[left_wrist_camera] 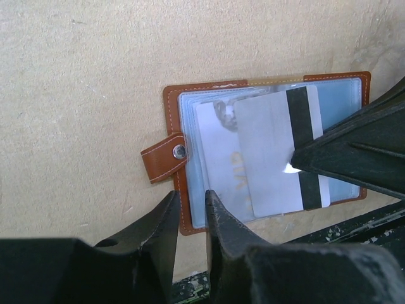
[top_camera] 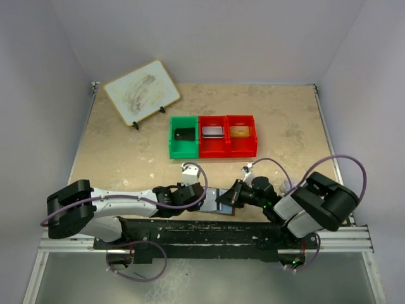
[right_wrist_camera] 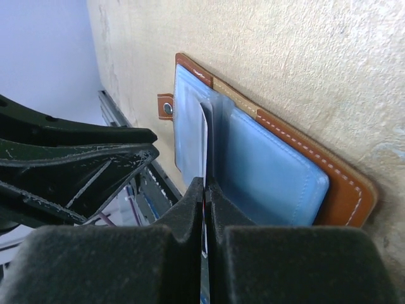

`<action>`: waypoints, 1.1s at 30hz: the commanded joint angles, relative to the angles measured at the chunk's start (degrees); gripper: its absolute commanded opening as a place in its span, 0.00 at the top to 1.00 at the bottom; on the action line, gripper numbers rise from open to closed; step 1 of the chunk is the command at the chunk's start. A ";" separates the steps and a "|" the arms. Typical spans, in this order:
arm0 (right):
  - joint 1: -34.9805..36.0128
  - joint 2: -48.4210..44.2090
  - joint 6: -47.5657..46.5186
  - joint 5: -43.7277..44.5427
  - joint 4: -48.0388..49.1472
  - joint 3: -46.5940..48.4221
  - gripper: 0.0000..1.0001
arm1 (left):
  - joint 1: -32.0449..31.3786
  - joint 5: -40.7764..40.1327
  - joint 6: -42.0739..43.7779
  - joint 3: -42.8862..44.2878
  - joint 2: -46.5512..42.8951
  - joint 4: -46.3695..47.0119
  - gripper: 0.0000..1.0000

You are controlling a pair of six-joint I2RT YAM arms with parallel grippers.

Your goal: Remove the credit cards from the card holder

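Card holder [left_wrist_camera: 188, 126] lies open flat on the table [left_wrist_camera: 76, 95], centre-right in left wrist view, low centre in top view betw. both grippers. Grey card [left_wrist_camera: 272, 158] w/ black stripe sits partly out of it, pinched edge-on by right gripper [right_wrist_camera: 204, 189], jaws tight on it. Left gripper [left_wrist_camera: 190, 201] at holder's lower-left edge, jaws a crack apart, clamping nothing; green + red bins [top_camera: 199, 149] further up.

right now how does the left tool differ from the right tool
The right tool is shut on a grey card with a black stripe; the left tool stands slightly open. The right tool comes at the card holder from its tabless side; the left tool straddles its tab-side edge. Both are black and low over the holder.
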 commanded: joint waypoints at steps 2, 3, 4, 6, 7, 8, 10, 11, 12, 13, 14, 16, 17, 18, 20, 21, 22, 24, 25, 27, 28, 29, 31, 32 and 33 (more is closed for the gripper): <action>0.30 -8.99 -3.35 5.22 -17.86 2.79 1.00 | -0.21 -1.12 -0.09 1.05 -2.03 0.93 0.79; 0.29 -11.03 -3.96 6.01 -20.58 3.18 1.00 | -0.17 -0.75 0.11 1.11 -2.06 1.58 0.79; 0.29 -12.96 -4.73 6.65 -23.50 3.73 1.00 | -0.24 -0.42 0.17 1.18 -2.15 2.30 0.79; 0.34 -16.47 -5.85 7.69 -28.28 4.74 1.00 | -0.25 1.38 0.78 0.93 -2.46 5.68 0.79; 0.30 -18.11 -6.32 8.05 -30.07 5.07 1.00 | -0.25 2.48 1.04 0.95 -2.33 7.57 0.79; 0.34 -19.28 -6.50 8.40 -31.48 5.36 1.00 | -0.25 3.46 1.31 1.09 -2.04 9.41 0.79; 0.32 -21.31 -6.67 8.83 -33.40 5.57 1.00 | -0.25 4.57 1.77 2.13 -0.75 11.91 0.79; 0.30 -22.03 -6.72 9.06 -34.22 5.63 1.00 | -0.25 4.89 2.02 3.08 0.20 12.17 0.79; 0.29 -22.74 -6.85 9.37 -35.45 5.81 1.00 | -0.25 5.09 2.32 4.08 1.33 12.13 0.79; 0.29 -23.41 -6.99 9.86 -36.66 5.92 1.00 | -0.33 5.24 2.58 5.10 2.47 11.81 0.79; 0.29 -24.36 -7.09 10.20 -37.70 5.93 1.00 | -0.34 5.06 2.71 6.37 3.39 11.20 0.79; 0.29 -25.77 -7.34 10.61 -39.12 5.84 1.00 | -0.41 4.67 2.82 7.47 4.75 10.38 0.79; 0.29 -26.48 -7.52 10.65 -39.99 5.74 1.00 | -0.43 4.55 2.75 7.52 4.98 10.39 0.79; 0.29 -27.17 -7.69 10.72 -40.47 5.70 1.00 | -0.43 4.43 2.60 7.47 5.05 10.40 0.79; 0.29 -28.19 -7.83 10.74 -41.12 5.44 1.00 | -0.43 4.29 2.32 7.22 4.88 10.53 0.79; 0.29 -28.63 -7.84 10.78 -41.22 5.27 1.00 | -0.38 4.24 2.22 7.07 4.88 10.51 0.79; 0.32 -28.96 -7.84 10.82 -41.26 5.05 1.00 | -0.42 4.20 2.08 6.95 4.90 10.50 0.79; 0.29 -29.42 -7.97 10.77 -41.31 4.87 1.00 | -0.43 4.04 1.73 6.53 4.58 10.57 0.79; 0.29 -29.55 -8.14 10.79 -41.52 4.88 1.00 | -0.43 3.90 1.55 6.35 4.46 10.64 0.79; 0.30 -29.87 -8.55 10.87 -42.14 5.24 1.00 | -0.38 3.64 1.37 6.01 4.13 10.61 0.79; 0.29 -30.10 -8.96 10.91 -42.45 5.45 1.00 | -0.42 3.47 1.26 5.96 3.96 10.59 0.79; 0.29 -30.48 -9.55 10.87 -42.49 5.56 1.00 | -0.43 3.22 1.16 5.91 3.74 10.30 0.79; 0.29 -31.40 -11.00 10.74 -42.11 5.58 1.00 | -0.43 2.25 0.99 5.66 3.14 9.45 0.79; 0.32 -32.03 -11.53 10.93 -42.17 5.65 1.00 | -0.45 1.39 0.95 5.37 2.62 8.85 0.79; 0.30 -32.84 -12.06 11.25 -42.32 5.78 1.00 | -0.51 0.40 0.74 4.92 1.82 8.29 0.79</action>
